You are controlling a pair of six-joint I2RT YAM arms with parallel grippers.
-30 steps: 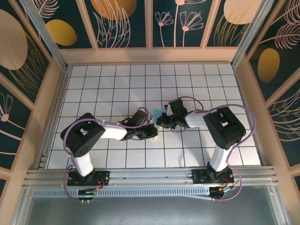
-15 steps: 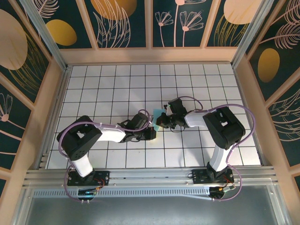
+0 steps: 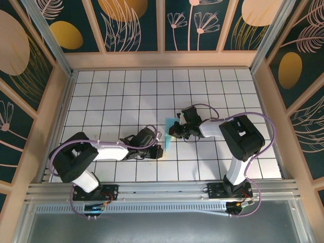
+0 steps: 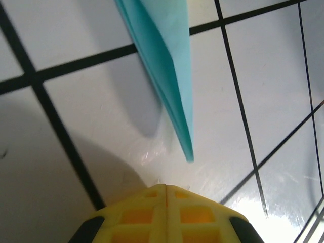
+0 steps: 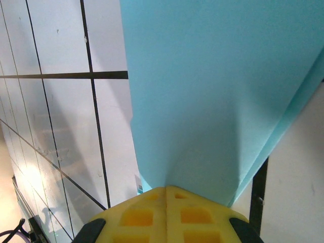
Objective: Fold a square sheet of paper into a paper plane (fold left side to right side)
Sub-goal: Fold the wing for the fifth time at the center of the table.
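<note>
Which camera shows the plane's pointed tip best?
Left wrist: the tip of the paper plane shows sharp and unobstructed just ahead of the shut left gripper. Top view shows the plane as a small sliver between the arms; right wrist shows its wide end pressed down under the right gripper.

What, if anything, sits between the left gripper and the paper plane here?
Nothing visible does. A patch of bare white tile separates the shut left gripper from the pointed tip of the paper plane. The right gripper is shut, pressing down on the plane.
</note>
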